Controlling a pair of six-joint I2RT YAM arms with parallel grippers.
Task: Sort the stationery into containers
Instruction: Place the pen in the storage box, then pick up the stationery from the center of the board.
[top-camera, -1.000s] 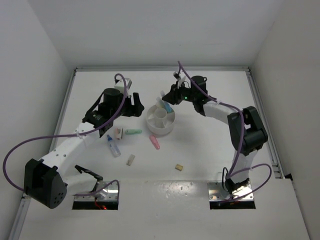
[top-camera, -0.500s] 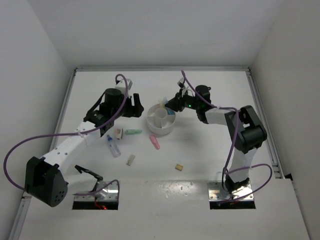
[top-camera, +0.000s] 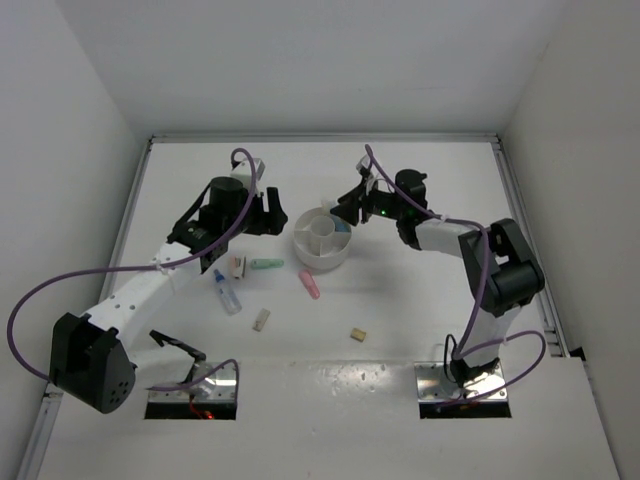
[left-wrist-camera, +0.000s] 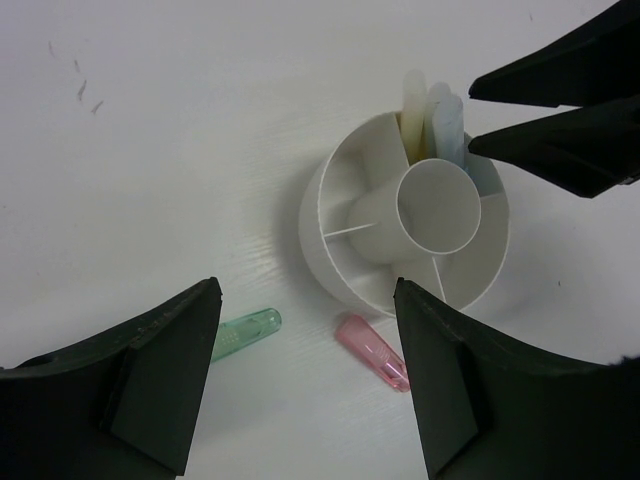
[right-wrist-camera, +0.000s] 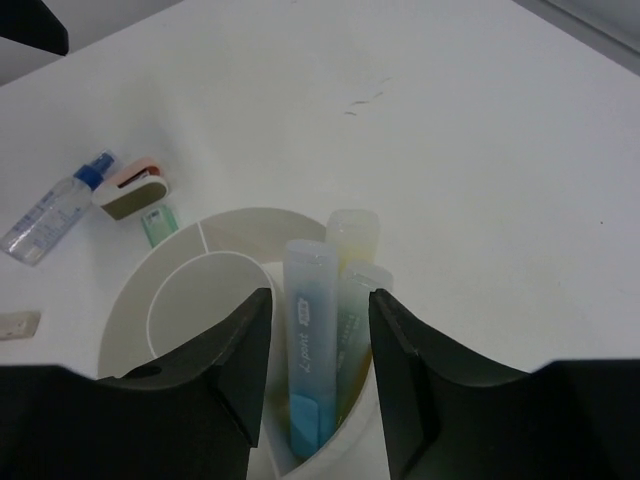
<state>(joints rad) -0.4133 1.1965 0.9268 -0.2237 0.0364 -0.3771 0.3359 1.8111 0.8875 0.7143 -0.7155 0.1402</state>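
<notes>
A white table (top-camera: 420, 300) boxed in by white walls. The round divided bowl (top-camera: 320, 262) sits mid-table, with a blue marker (right-wrist-camera: 308, 340) and a yellow marker (right-wrist-camera: 352, 232) standing in its far-right compartment. The right pincer (right-wrist-camera: 318, 295) hangs over them, jaws parted on either side (nothing gripped). Just left of the bowl, the left pincer (top-camera: 268, 215) stands wide open and empty. Nearer lie a green marker (top-camera: 266, 264), a pink marker (top-camera: 310, 285), a blue-capped tube (top-camera: 227, 292), a tan eraser (top-camera: 262, 319) and a second eraser (top-camera: 356, 334).
</notes>
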